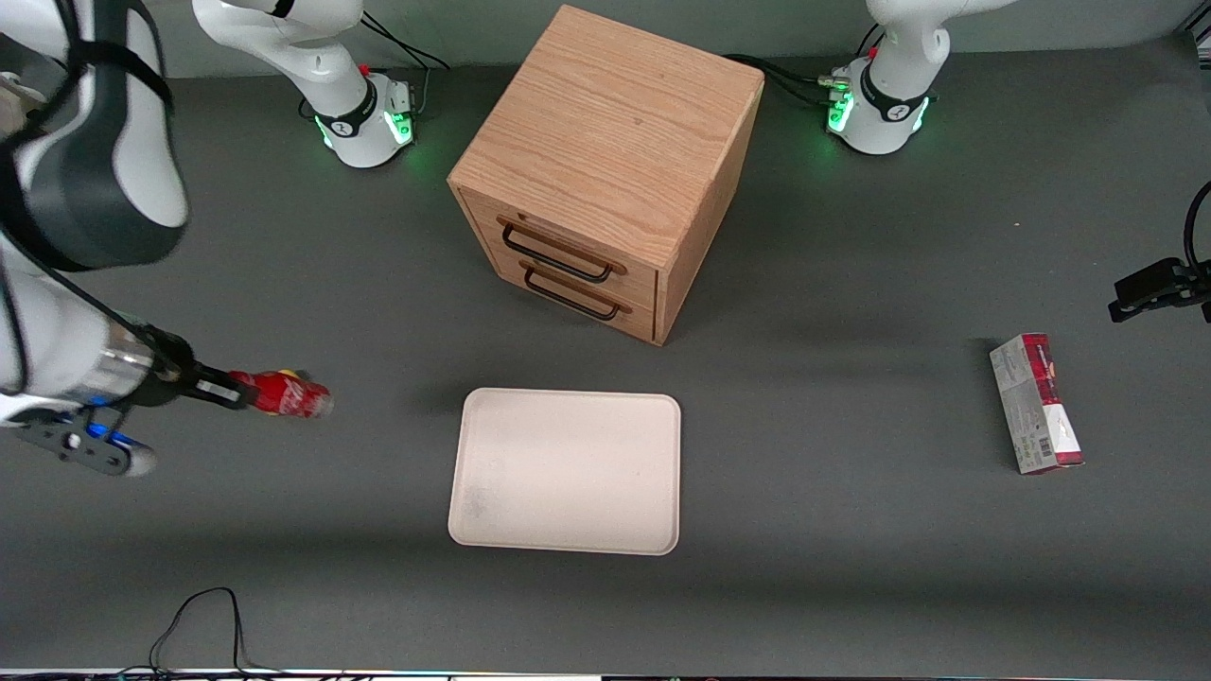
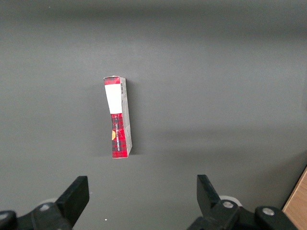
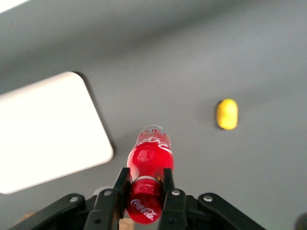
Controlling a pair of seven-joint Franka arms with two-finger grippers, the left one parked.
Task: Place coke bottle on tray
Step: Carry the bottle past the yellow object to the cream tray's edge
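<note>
My right gripper (image 1: 238, 390) is shut on the coke bottle (image 1: 287, 393), a small red bottle with white script. It hangs toward the working arm's end of the table. In the right wrist view the black fingers (image 3: 121, 183) clamp the coke bottle (image 3: 149, 160) just below its red cap, and the clear base points away from the gripper (image 3: 145, 178). The bottle hangs roughly upright, above the grey table, base down. The cream-white tray (image 1: 568, 470) lies flat in the middle of the table, a short way from the bottle, with nothing on it; all four rounded corners of the tray (image 3: 53, 132) show.
A wooden drawer cabinet (image 1: 605, 170) stands farther from the front camera than the tray. A small yellow object (image 3: 227, 114) lies on the table near the bottle. A red-and-grey carton (image 1: 1036, 405) lies toward the parked arm's end. A black cable (image 1: 199, 619) loops at the near edge.
</note>
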